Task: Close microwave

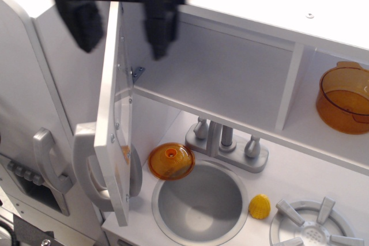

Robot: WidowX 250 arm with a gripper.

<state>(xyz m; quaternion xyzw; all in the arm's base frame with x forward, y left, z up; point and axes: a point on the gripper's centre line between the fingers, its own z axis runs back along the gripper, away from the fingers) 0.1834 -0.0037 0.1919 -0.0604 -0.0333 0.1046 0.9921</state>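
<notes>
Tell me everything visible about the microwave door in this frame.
The microwave door stands wide open, swung out to the left and seen nearly edge-on. It is a white panel with a clear window on its inner face, small screws along the edge, and a long silver handle on the outer side. A metal hinge bracket sits at the compartment's left front edge. The hand, blurred, straddles the door's top edge with fingers apart; contact is unclear.

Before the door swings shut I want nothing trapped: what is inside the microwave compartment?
The microwave interior that shows is bare white: back wall and shelf floor, nothing on them. Its open door hides the left edge, and the gripper covers the top left corner.
</notes>
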